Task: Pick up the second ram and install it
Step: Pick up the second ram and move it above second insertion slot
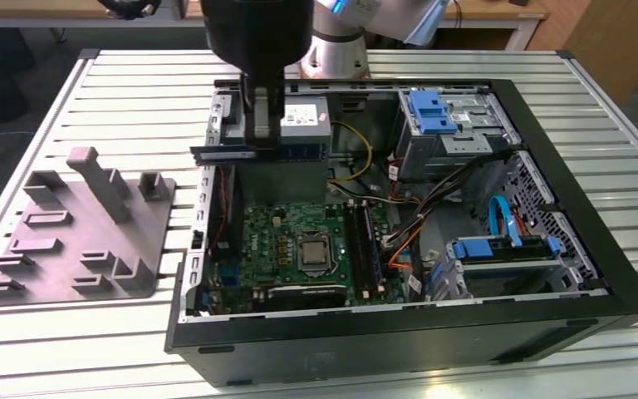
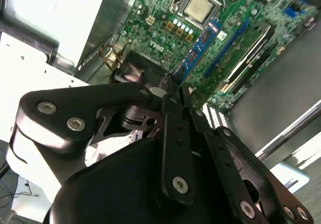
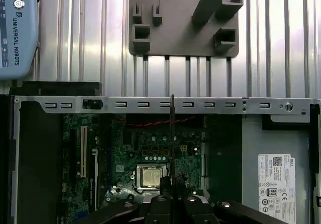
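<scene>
Black linkage arms of the tool (image 2: 170, 91) are seen closest of all in the second wrist view, and they are clamped on the second ram (image 1: 302, 152), which is gripped near its middle. In the exterior view the stick is held level and in the air above the rear of the open computer case (image 1: 408, 341). It hangs over the motherboard rather than over the power supply (image 1: 302, 116) end.

In the first wrist view the ram is seen edge-on, a thin dark line drawn across the board beside the processor (image 3: 150, 176). The blue memory slots (image 2: 198, 50) are seen well apart from the stick. One slot appears to be filled already, though that cannot be confirmed. The grey fixture tray (image 1: 64, 258) is left on the table (image 1: 130, 83), outside the case.

Risks are judged as follows. With so narrow a grip, the stick could be tilted between the fingers, and a skewed or reversed stick would be jammed against the slot key. The cables (image 1: 352, 158) nearby could be snagged, and the case wall could be clipped if height is lost too early.
</scene>
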`<state>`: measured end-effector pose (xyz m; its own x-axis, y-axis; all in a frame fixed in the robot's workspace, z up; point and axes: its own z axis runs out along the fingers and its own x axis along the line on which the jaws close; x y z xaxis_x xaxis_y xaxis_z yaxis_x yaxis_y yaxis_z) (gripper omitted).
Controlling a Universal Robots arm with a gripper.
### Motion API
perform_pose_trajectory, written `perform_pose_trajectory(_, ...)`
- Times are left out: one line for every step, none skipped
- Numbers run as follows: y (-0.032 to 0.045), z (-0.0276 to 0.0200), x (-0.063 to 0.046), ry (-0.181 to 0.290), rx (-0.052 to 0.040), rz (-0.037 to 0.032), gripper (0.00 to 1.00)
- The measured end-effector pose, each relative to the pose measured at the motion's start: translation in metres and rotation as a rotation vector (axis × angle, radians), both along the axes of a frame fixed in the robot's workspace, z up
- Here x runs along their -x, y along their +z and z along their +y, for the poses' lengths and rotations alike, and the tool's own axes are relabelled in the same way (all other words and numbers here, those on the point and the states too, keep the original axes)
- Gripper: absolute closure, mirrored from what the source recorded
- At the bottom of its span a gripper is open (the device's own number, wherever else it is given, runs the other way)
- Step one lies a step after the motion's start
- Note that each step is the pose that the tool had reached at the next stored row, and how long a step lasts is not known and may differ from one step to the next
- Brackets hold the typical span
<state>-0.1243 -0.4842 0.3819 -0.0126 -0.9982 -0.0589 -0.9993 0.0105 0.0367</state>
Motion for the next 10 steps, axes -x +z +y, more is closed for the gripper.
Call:
perform_pose_trajectory(0.0000,0.0000,-0.003,0.000,0.0000,0.0000,0.86)
perform_pose_trajectory(0.0000,0.0001,-0.005,0.000,0.0000,0.0000,0.86)
perform_pose_trajectory(0.0000,0.0001,-0.008,0.000,0.0000,0.0000,0.86)
perform_pose_trajectory(0.0000,0.0001,-0.011,0.000,0.0000,0.0000,0.86)
perform_pose_trajectory(0.0000,0.0001,-0.013,0.000,0.0000,0.0000,0.86)
perform_pose_trajectory(0.0000,0.0001,-0.016,0.000,0.0000,0.0000,0.86)
perform_pose_trajectory(0.0000,0.0002,-0.018,0.000,0.0000,0.0000,0.86)
perform_pose_trajectory(0.0000,0.0002,-0.021,0.000,0.0001,0.0000,0.86)
perform_pose_trajectory(0.0000,0.0002,-0.024,0.000,0.0001,0.0000,0.86)
perform_pose_trajectory(0.0000,0.0002,-0.026,0.000,0.0000,0.0000,0.86)
